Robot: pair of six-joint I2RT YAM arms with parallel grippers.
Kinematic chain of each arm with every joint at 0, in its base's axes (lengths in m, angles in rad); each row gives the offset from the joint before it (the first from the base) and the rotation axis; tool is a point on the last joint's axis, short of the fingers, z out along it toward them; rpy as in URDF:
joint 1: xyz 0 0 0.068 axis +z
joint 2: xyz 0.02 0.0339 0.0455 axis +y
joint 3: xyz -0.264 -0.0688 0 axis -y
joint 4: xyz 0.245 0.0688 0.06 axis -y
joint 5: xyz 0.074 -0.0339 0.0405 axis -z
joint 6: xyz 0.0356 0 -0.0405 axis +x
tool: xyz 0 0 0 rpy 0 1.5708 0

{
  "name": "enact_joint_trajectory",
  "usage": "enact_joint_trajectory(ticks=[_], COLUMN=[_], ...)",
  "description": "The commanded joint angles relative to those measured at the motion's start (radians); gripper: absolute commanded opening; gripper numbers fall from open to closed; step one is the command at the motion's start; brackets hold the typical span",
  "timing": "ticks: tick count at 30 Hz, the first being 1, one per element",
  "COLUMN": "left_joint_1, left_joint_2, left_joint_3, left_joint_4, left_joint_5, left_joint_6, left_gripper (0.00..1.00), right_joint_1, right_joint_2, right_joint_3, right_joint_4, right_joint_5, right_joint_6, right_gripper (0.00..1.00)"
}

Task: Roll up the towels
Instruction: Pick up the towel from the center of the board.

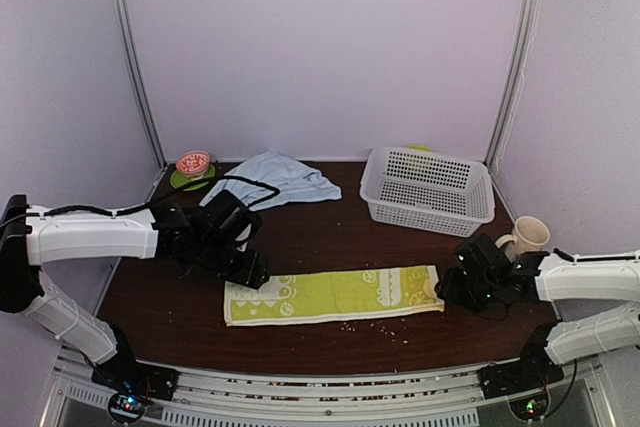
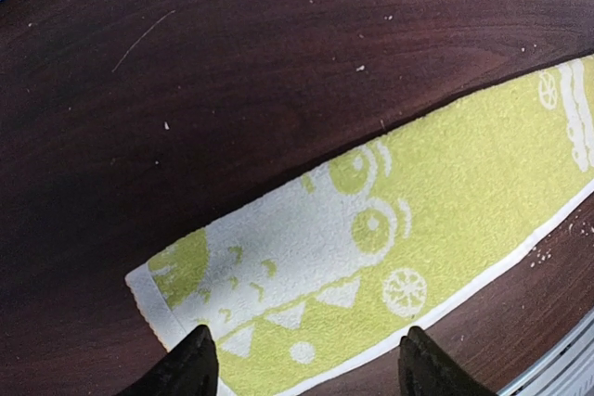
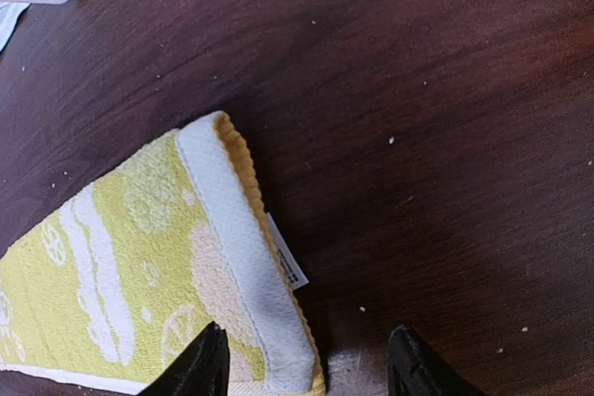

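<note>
Hanging just above the left end of the lime-green towel (image 2: 445, 192), the left gripper (image 2: 308, 359) is seen with its fingers (image 2: 190, 368) spread wide and nothing held between them. The printed white figures and the towel's white border are framed between the two dark tips. At the opposite end, the right gripper (image 3: 306, 354) is likewise released, its fingers (image 3: 413, 364) parted over the towel's white end band, where a small tag (image 3: 292, 266) is seen sticking out onto the wood. Nothing is grasped there either.

From above, the green towel is shown laid out flat as a long strip across the near part of the dark wooden table (image 1: 330, 237), stretched between the two grippers. Pale crumbs (image 1: 390, 327) are scattered along its near edge. The pale-blue towel (image 1: 275, 179) is left crumpled at the far side of the table, well apart from the green one. Beside it, at the far left corner, a small red-and-white dish on a green plate (image 1: 193, 165) is found. A white perforated basket (image 1: 428, 217) is set at the far right, and a cream mug (image 1: 528, 237) is placed near the right arm.
</note>
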Motion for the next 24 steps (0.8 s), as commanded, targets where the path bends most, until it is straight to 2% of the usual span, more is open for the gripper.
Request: enact_joint_trajectory(ticks=[1, 11, 21, 24], left_joint_1=[0.006, 0.005, 0.006, 0.006], left_joint_2=[-0.006, 0.002, -0.019, -0.019], left_joint_3=[-0.025, -0.051, -0.055, -0.061], left_joint_4=[0.054, 0.073, 0.06, 0.06], left_joint_5=[0.0, 0.003, -0.022, -0.031], left_joint_6=[-0.022, -0.027, -0.015, -0.015], left_gripper=[0.68, 0.67, 0.66, 0.66], right_joint_1=[-0.004, 0.014, 0.052, 0.052], right_joint_2=[0.041, 0.162, 0.285, 0.285], right_joint_3=[-0.008, 0.015, 0.017, 0.013], right_joint_4=[0.004, -0.068, -0.123, -0.123], right_joint_5=[-0.03, -0.073, -0.113, -0.117], right_joint_6=[0.052, -0.009, -0.057, -0.057], right_gripper=[0.57, 0.4, 0.3, 0.19])
